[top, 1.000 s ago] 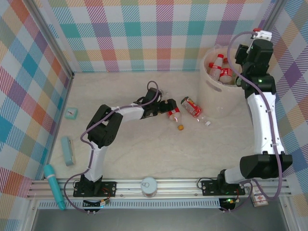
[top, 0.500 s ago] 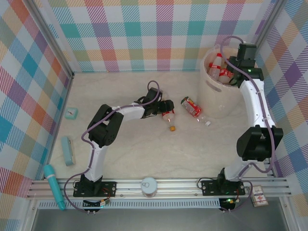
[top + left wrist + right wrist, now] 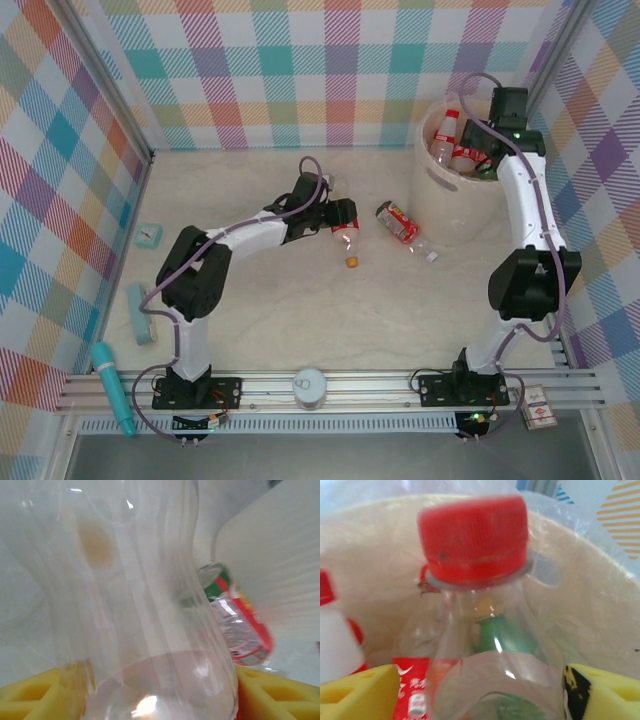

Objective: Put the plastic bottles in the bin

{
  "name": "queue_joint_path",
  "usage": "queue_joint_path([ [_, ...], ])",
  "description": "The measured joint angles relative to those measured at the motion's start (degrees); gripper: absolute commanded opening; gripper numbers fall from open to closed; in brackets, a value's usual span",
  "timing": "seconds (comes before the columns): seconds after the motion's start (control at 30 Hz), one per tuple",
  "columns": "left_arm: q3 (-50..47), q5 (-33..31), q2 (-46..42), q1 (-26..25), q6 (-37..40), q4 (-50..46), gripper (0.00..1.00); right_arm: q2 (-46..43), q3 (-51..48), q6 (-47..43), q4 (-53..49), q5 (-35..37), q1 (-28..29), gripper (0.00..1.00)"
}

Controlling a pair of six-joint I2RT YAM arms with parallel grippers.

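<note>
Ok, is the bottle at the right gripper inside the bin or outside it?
Inside its mouth, let go. In the right wrist view the right gripper stands open around the red-capped bottle, with the bin wall around it.

The right gripper [image 3: 485,152] came down from high on the right to just over the bin [image 3: 437,186], carrying its red-capped bottle [image 3: 475,630]. The left gripper [image 3: 336,220] pulled the orange-capped bottle [image 3: 346,240] a little left, and that arm's elbow swung left too.

Pastel plaid walls [image 3: 300,70] rise behind and on both sides of the pale marbled table [image 3: 300,310], with a metal rail [image 3: 380,385] along its near edge.
</note>
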Motion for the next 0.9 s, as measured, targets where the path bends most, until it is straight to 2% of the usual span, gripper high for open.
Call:
queue_joint_path([
  [0.1, -2.0, 1.8, -3.9, 0.3, 1.6, 2.0, 0.66, -1.5, 4.1, -0.1, -3.0, -2.4, 0.0, 0.89],
  [0.23, -4.7, 5.3, -7.7, 0.4, 6.9, 3.5, 0.66, -7.8, 3.8, 0.6, -5.9, -7.4, 0.3, 0.90],
  [0.37, -6.6, 8.6, -10.4, 0.4, 13.6, 3.5, 0.66, -17.0, 0.1, 3.0, -7.3, -17.9, 0.3, 0.90],
  [0.53, -7.6, 13.3, -12.9, 0.4, 20.0, 3.0, 0.67, -25.6, -11.7, 7.3, -6.1, -34.8, 3.3, 0.90],
  [0.73, -7.6, 18.8, -15.6, 0.4, 23.9, 3.2, 0.68, -25.6, -25.2, 12.5, -2.7, -43.6, 13.0, 0.94],
  [0.9, -8.9, 23.3, -16.8, 0.3, 23.4, 5.0, 0.68, -24.0, -29.9, 16.8, 4.2, -47.2, 16.1, 0.96],
])
